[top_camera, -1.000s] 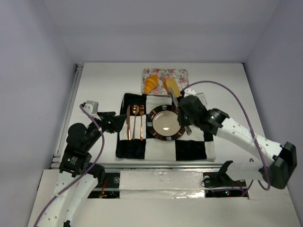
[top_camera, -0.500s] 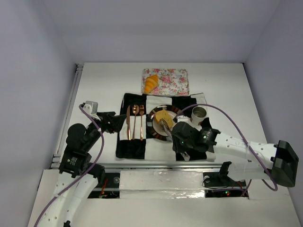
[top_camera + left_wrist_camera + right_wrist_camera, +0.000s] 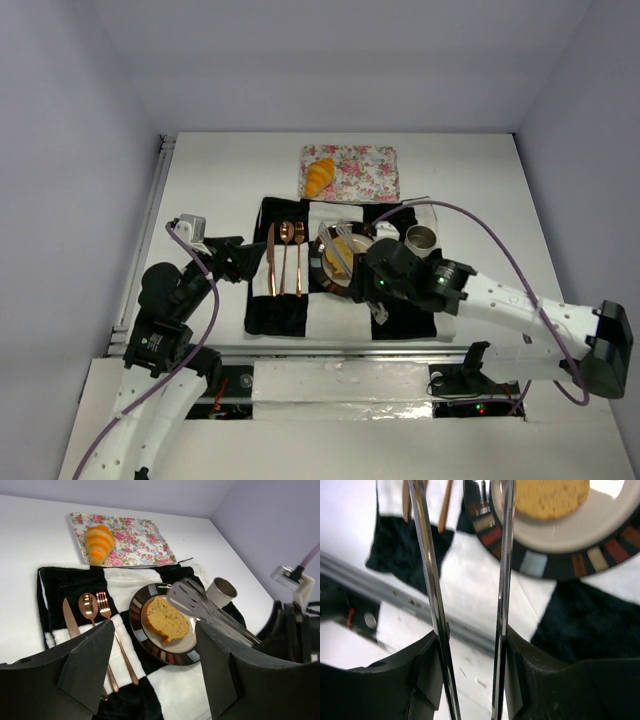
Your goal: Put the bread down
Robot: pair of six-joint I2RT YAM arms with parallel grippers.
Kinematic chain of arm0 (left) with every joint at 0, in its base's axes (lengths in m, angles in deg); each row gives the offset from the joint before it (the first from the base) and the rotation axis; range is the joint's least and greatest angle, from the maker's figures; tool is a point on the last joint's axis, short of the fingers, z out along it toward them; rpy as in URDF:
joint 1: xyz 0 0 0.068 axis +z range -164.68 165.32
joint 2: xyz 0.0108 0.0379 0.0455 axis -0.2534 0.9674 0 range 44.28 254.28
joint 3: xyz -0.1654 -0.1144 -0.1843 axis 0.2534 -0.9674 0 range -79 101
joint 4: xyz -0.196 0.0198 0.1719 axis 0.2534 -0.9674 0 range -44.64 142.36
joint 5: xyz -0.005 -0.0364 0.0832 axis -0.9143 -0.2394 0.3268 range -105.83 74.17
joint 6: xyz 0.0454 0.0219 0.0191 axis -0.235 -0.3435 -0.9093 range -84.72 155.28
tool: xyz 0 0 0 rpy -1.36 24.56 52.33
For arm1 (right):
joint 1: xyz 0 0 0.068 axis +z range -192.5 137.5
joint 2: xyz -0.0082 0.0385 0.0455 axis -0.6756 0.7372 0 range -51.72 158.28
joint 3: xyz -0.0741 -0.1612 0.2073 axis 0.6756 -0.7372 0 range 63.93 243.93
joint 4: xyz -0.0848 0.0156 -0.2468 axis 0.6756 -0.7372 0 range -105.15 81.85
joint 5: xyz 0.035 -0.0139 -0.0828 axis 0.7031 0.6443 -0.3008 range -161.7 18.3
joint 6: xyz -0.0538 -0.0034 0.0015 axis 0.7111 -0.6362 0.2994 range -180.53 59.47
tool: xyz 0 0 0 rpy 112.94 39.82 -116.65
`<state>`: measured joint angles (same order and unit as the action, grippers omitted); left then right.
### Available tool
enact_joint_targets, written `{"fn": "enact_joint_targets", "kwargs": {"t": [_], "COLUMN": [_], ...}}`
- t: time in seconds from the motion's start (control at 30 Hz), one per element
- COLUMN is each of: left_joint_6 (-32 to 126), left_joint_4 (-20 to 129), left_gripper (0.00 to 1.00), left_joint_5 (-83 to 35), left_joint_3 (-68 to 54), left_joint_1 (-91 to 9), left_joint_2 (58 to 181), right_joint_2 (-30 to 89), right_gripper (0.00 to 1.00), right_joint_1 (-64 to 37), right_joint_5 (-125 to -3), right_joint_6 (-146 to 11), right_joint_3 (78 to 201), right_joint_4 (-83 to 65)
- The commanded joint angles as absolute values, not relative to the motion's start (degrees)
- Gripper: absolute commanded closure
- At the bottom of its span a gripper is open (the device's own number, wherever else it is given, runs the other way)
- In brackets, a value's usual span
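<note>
The yellow-tan bread slice [image 3: 343, 256] lies flat on the striped-rim plate [image 3: 325, 270], also in the left wrist view [image 3: 166, 619] and the right wrist view [image 3: 551, 497]. The golden-orange croissant [image 3: 319, 177] lies on the floral tray [image 3: 368, 163], also in the left wrist view [image 3: 98, 542]. My right gripper [image 3: 375, 275] is shut on metal tongs [image 3: 504, 555]. The tong arms are spread, nothing is between them, and their tips hover over the plate's back-left side. My left gripper [image 3: 154, 627] is open and empty, left of the cloth.
A black-and-white checked cloth [image 3: 280, 310] lies under the plate. A copper knife, spoon and fork [image 3: 285, 258] lie on it left of the plate. A metal cup [image 3: 420, 238] stands right of the plate. The table's front rail [image 3: 350, 575] runs along the near edge.
My right arm carried the slice in the tongs from the floral tray to the plate. The slice now lies on the plate and the tongs have opened off it.
</note>
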<state>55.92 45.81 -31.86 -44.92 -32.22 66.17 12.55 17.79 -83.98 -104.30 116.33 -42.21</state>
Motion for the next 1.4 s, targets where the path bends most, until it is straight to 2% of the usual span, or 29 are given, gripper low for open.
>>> {"fn": "enact_joint_targets", "kwargs": {"t": [0.0,0.17,0.3,0.47,0.7,1.03,1.17,1.37], "left_joint_6": [56.1,56.0,56.1,56.0,55.9,55.9,55.9,55.8], "left_joint_4": [47.9,47.8,47.8,48.0,48.1,48.2,48.1,48.1], "left_gripper": [0.37,0.37,0.37,0.37,0.37,0.37,0.37,0.38], "left_joint_5": [-32.2,-32.2,-32.3,-32.8,-33.3,-33.5,-33.4,-33.3], "left_joint_3": [-45.8,-45.8,-45.9,-45.9,-46.0,-46.0,-46.0,-45.9], "left_joint_1": [-32.4,-32.4,-32.4,-32.4,-33.0,-33.5,-33.5,-33.5], "left_joint_2": [65.5,65.2,64.8,64.3,63.7,63.4,63.3,63.3], "right_joint_2": [18.9,30.4,40.7,52.4,62.5,68.9,69.6,66.7], "right_gripper": [0.51,0.51,0.49,0.46,0.44,0.44,0.46,0.41], "right_joint_1": [14.5,5.8,-0.8,-4.7,-7.5,-8.7,-8.7,-8.7], "right_joint_5": [-87.1,-82.3,-78.6,-73.5,-69.6,-65.7,-66.3,-70.9], "right_joint_6": [-103.6,-100.0,-97.7,-96.0,-94.7,-94.8,-94.8,-94.5], "right_joint_3": [121.4,129.7,138.2,148.6,158.2,163.2,163.2,160.4], "right_joint_4": [-33.8,-26.9,-27.3,-29.2,-32.7,-33.9,-34.3,-34.6]}}
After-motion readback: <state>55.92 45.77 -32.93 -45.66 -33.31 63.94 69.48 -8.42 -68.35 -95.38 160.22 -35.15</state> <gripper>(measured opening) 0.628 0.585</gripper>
